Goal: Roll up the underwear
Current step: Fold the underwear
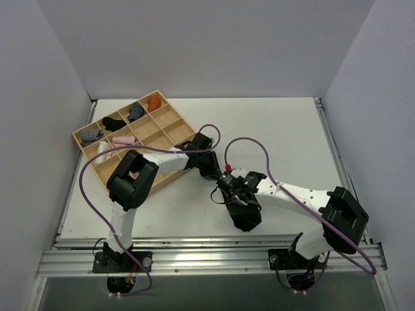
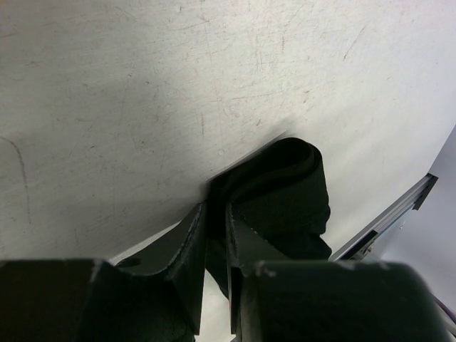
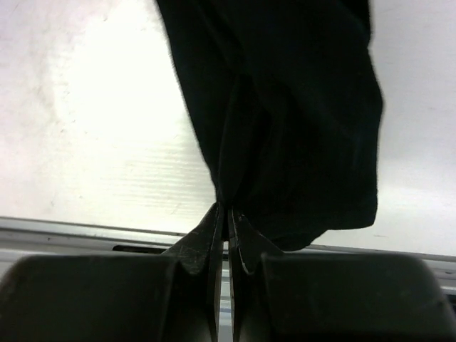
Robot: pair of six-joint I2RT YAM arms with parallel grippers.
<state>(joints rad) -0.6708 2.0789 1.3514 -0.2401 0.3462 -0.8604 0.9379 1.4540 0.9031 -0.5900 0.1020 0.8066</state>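
Observation:
The underwear is a black fabric bunch on the white table near the front edge, between the two arms. In the left wrist view my left gripper is shut on a folded edge of the underwear, which curls into a thick fold just past the fingertips. In the right wrist view my right gripper is pinched shut on the underwear, which stretches away from the tips. From above, the left gripper and right gripper are close together over the garment.
A wooden compartment tray stands at the back left, partly under the left arm. It holds an orange bundle, a small black bundle and a pink bundle. The metal rail runs along the front edge.

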